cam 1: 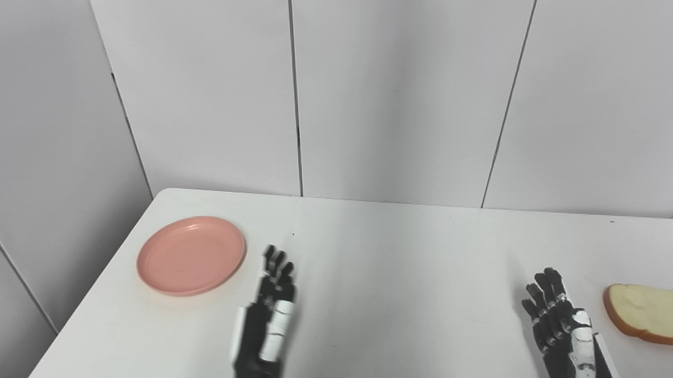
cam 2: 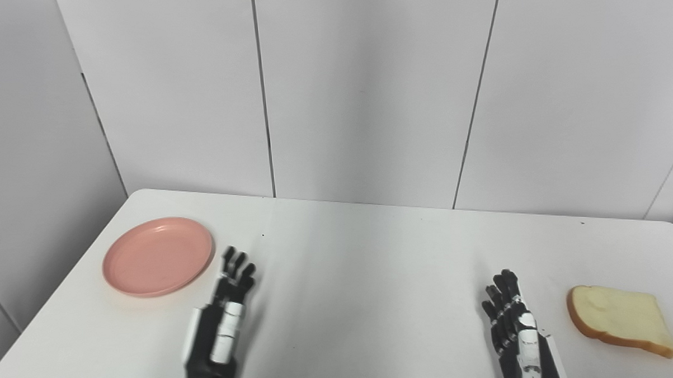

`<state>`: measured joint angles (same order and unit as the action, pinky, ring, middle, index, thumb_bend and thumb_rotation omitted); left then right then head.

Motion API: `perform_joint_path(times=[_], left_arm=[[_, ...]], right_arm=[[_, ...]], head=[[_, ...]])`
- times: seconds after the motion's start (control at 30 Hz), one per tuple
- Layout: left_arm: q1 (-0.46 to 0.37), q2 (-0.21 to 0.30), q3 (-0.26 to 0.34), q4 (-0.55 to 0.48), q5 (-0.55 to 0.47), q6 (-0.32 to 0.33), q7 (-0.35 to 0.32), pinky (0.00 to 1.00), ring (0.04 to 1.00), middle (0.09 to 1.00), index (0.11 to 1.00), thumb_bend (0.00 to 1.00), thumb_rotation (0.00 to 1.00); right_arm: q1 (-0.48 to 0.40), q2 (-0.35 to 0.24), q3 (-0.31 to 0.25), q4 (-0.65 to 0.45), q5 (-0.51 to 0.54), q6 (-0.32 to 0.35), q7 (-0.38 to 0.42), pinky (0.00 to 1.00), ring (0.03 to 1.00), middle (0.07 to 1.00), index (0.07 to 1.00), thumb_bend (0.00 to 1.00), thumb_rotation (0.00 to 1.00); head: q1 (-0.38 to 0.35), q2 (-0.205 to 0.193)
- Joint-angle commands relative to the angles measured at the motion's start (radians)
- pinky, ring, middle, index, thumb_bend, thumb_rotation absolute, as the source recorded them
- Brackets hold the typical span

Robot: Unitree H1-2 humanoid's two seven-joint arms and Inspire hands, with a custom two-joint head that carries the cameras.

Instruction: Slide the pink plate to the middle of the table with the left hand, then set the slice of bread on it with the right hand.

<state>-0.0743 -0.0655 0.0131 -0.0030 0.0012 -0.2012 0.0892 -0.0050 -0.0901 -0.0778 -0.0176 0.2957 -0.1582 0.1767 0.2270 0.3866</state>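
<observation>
Nothing to read here, honestly. No text, labels, brands or numbers show up on the pink plate (cam 1: 191,255), the slice of bread (cam 2: 621,319), the white table (cam 1: 407,276) or the plain wall panels (cam 1: 400,86) behind.

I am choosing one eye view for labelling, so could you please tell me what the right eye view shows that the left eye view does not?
Only the right eye view shows the whole pale slice of bread with brown crust and the table's right edge. Only the left eye view shows more wall left of the table. Both show the round pink plastic plate at the white table's left, with the open left hand beside it and the open right hand near the bread.
</observation>
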Motion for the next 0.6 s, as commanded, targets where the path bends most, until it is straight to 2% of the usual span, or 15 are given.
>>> perform_joint_path(times=[0.0, 0.2, 0.3, 0.33, 0.43, 0.57], left_arm=[[-0.117, 0.054, 0.031, -0.062, -0.014, 0.009, -0.011, 0.90, 0.881, 0.901, 0.917, 0.86, 0.84], [-0.271, 0.196, 0.098, -0.041, -0.086, 0.072, -0.060, 0.84, 0.860, 0.867, 0.848, 0.92, 0.84], [-0.308, 0.231, 0.118, -0.025, -0.113, 0.095, -0.073, 0.81, 0.865, 0.856, 0.820, 0.96, 0.83], [-0.311, 0.233, 0.120, -0.023, -0.116, 0.096, -0.076, 0.81, 0.866, 0.855, 0.818, 0.96, 0.83], [-0.394, 0.308, 0.176, 0.043, -0.181, 0.117, -0.103, 0.79, 0.867, 0.853, 0.806, 0.94, 0.82], [-0.448, 0.369, 0.218, 0.117, -0.237, 0.128, -0.145, 0.82, 0.875, 0.866, 0.822, 0.92, 0.82]], right_arm=[[0.078, 0.026, 0.006, 0.102, -0.001, -0.010, 0.003, 1.00, 1.000, 0.995, 0.990, 0.69, 1.00], [0.078, 0.042, 0.006, 0.095, -0.012, -0.001, -0.014, 1.00, 0.992, 0.986, 0.984, 0.70, 1.00], [0.078, 0.046, 0.005, 0.093, -0.016, 0.001, -0.019, 1.00, 0.988, 0.980, 0.981, 0.70, 1.00], [0.078, 0.047, 0.005, 0.093, -0.017, 0.001, -0.019, 1.00, 0.987, 0.980, 0.981, 0.70, 1.00], [0.081, 0.052, 0.004, 0.084, -0.019, 0.000, -0.024, 1.00, 0.976, 0.968, 0.970, 0.69, 1.00], [0.085, 0.054, 0.005, 0.077, -0.021, 0.003, -0.028, 1.00, 0.966, 0.960, 0.965, 0.68, 1.00]], head=[[-0.005, 0.001], [-0.015, -0.002], [-0.018, -0.002], [-0.018, -0.002], [-0.022, 0.001], [-0.023, 0.005]])
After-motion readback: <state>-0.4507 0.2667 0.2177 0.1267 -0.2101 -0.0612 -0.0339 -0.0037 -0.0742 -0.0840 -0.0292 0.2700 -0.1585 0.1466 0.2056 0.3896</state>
